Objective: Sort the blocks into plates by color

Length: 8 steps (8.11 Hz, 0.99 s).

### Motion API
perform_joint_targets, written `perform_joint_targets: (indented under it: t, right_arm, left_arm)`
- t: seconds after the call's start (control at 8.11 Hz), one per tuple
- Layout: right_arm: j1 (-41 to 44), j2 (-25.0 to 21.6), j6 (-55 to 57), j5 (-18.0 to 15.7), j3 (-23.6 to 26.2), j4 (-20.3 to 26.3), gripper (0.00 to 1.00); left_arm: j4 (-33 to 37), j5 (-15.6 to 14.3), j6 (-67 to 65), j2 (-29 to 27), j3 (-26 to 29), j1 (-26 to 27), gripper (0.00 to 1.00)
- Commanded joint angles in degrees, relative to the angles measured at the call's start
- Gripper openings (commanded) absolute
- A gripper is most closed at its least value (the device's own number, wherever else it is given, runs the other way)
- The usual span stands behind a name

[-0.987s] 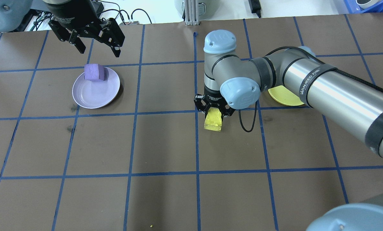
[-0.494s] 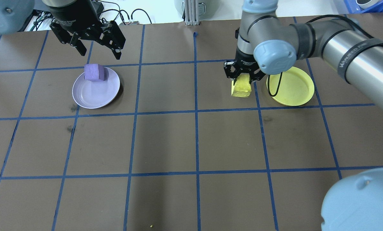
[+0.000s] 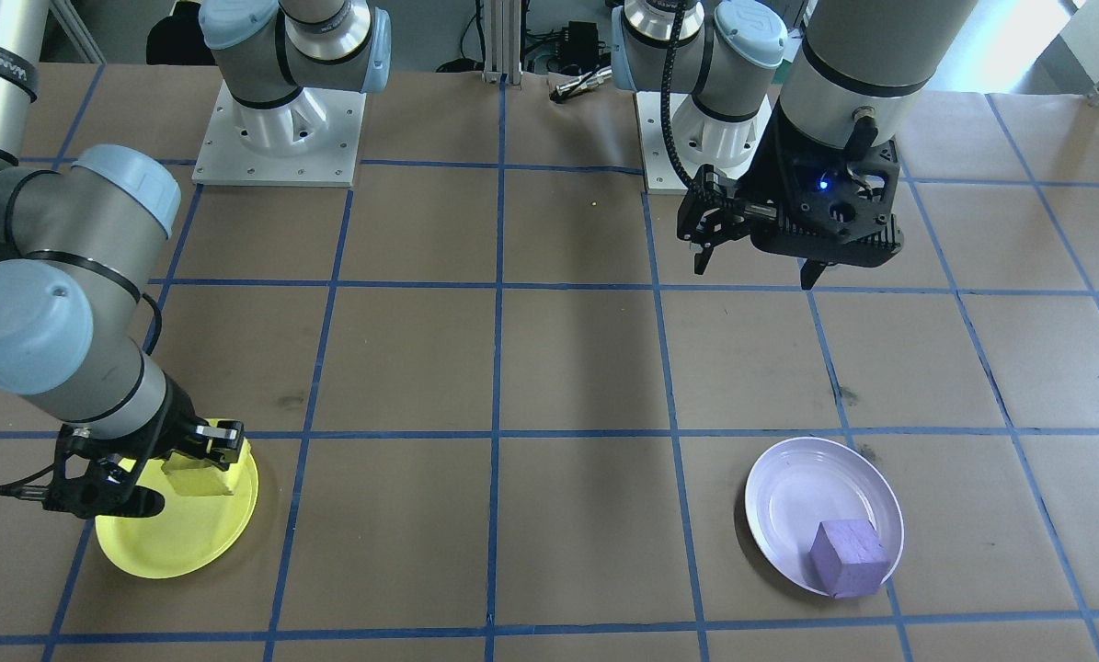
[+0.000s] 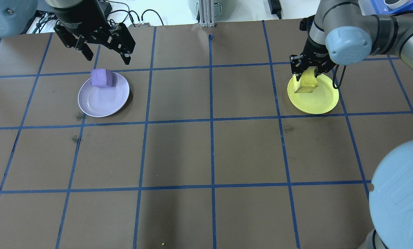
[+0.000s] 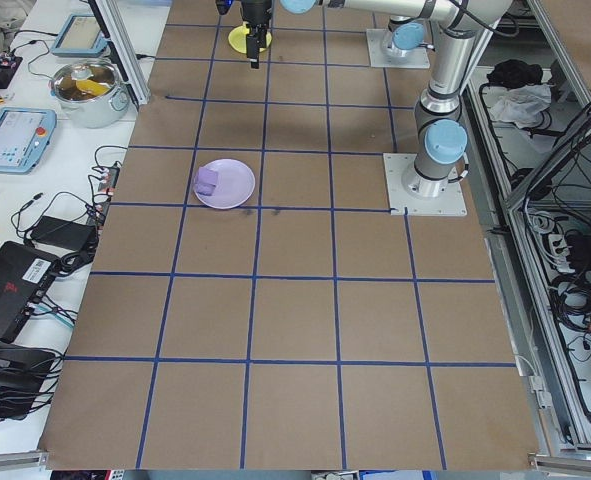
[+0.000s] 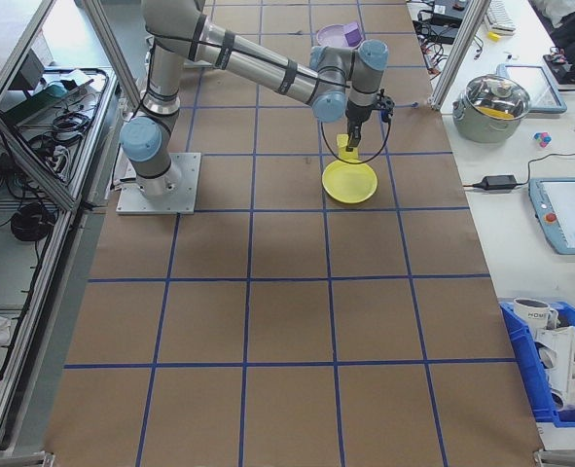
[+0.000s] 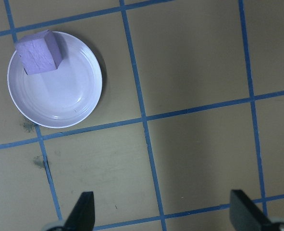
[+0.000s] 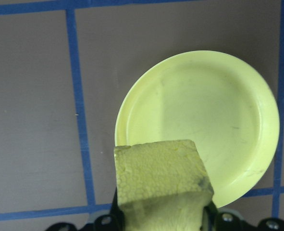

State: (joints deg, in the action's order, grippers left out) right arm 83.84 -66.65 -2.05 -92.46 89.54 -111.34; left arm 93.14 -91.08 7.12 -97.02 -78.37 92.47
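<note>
One yellow block (image 4: pixel 306 84) sits clamped in the right hand (image 4: pixel 306 71).

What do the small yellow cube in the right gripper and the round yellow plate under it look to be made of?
The small yellow cube looks like painted foam or similar light material: its faces are matte and crackled. The round yellow plate looks like moulded plastic: smooth and slightly glossy, with a raised rim and faint scuffs. The right gripper holds the cube.
</note>
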Motion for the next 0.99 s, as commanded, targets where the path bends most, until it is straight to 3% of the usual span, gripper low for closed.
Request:
perform_joint_targets:
  t: [0.0,0.12,0.25,0.37,0.62,0.86]
  right_arm:
    - [-2.81,3.35,-3.75,-2.55,0.29,-2.83,0.0]
    - [-2.9,5.19,-3.49,-2.46,0.2,-4.31,0.0]
    - [-2.9,6.34,-3.66,-2.72,0.29,-7.2,0.06]
    - [-2.9,6.7,-3.75,-2.46,0.29,-7.66,0.99]
    - [-2.98,5.57,-4.28,-2.64,0.2,-6.7,1.0]
    - [-2.9,1.37,-4.28,-2.37,0.29,-4.78,1.0]
  left_arm:
    - [0.02,0.03,0.0,-0.18,-0.11,-0.01,1.0]
    - [-0.15,0.12,0.0,-0.18,-0.2,-0.01,1.0]
    - [-0.07,-0.06,0.0,-0.18,-0.29,-0.01,1.0]
    - [-0.07,0.03,0.0,-0.1,-0.29,-0.01,1.0]
    - [-0.07,0.03,0.0,-0.1,-0.46,-0.01,1.0]
    - [-0.07,0.03,0.0,-0.45,-0.38,-0.27,1.0]
